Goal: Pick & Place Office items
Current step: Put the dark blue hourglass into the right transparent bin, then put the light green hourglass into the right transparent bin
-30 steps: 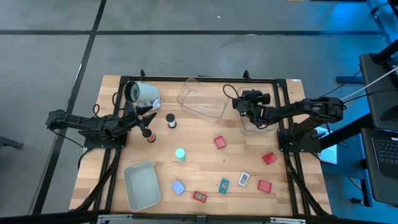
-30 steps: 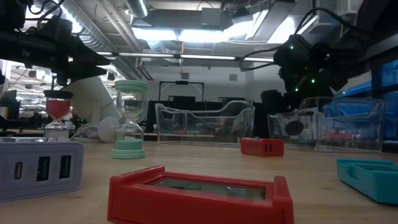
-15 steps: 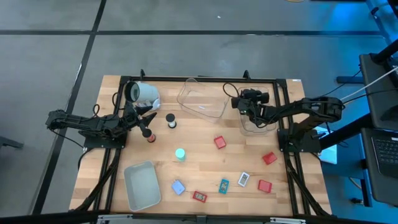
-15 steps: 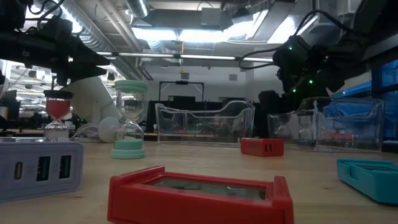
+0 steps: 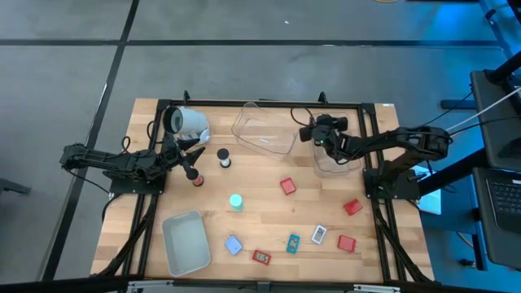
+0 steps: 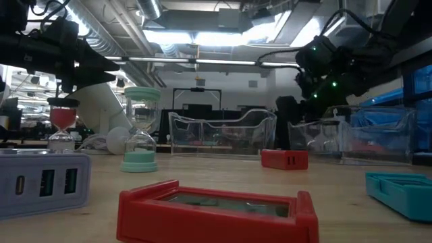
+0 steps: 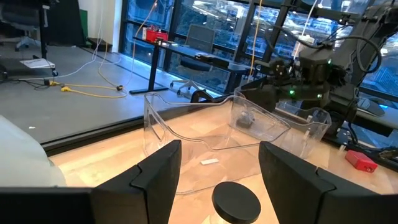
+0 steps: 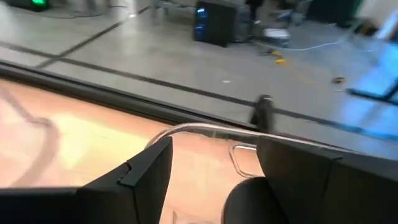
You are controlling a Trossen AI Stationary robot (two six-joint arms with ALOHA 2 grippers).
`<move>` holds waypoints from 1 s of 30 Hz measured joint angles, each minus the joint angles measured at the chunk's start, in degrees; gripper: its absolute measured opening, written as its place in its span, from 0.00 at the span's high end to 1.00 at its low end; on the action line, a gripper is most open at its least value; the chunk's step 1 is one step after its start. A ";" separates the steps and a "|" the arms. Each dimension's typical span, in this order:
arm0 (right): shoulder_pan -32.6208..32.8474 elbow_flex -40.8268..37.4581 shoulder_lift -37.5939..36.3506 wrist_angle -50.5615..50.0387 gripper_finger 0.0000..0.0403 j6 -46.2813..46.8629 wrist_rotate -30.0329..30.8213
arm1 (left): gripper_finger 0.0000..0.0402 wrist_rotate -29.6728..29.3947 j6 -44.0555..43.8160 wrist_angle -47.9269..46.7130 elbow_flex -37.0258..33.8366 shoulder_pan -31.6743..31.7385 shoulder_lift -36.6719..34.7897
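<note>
The right end effector (image 5: 313, 133), jaws apart, hovers over the clear bin (image 5: 338, 163), which now holds a black cylinder (image 8: 252, 198).

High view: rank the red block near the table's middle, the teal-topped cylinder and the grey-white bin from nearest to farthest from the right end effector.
From the right end effector, over the clear bin at the table's far right:
1. Red block, just left of that bin.
2. Teal-topped cylinder, mid-table.
3. Grey-white bin, near left corner.

Two dark jointed arms trail black cables; green lights glow on the right arm (image 6: 324, 67).
</note>
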 joint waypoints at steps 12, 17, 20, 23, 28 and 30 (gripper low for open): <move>0.02 5.33 -6.86 -8.26 0.21 -5.96 -8.49 | 0.47 0.42 -0.04 0.00 0.00 0.00 0.00; 0.23 8.72 -12.71 -19.87 0.09 0.39 -17.13 | 0.47 0.45 -2.26 0.00 -0.01 0.00 0.00; 0.99 12.80 -16.85 -29.72 0.08 2.91 -24.11 | 0.47 2.08 -3.36 0.03 -0.01 0.01 0.00; 2.90 16.51 -20.26 -36.60 0.09 3.05 -31.28 | 0.47 8.01 -0.67 0.71 0.00 0.01 0.00; 8.22 18.96 -23.45 -39.34 0.13 3.03 -41.43 | 0.47 18.47 6.17 7.55 -0.01 -0.01 0.02; 11.10 19.07 -24.36 -39.16 0.14 3.06 -43.78 | 0.47 19.59 7.82 9.15 0.04 -0.01 0.19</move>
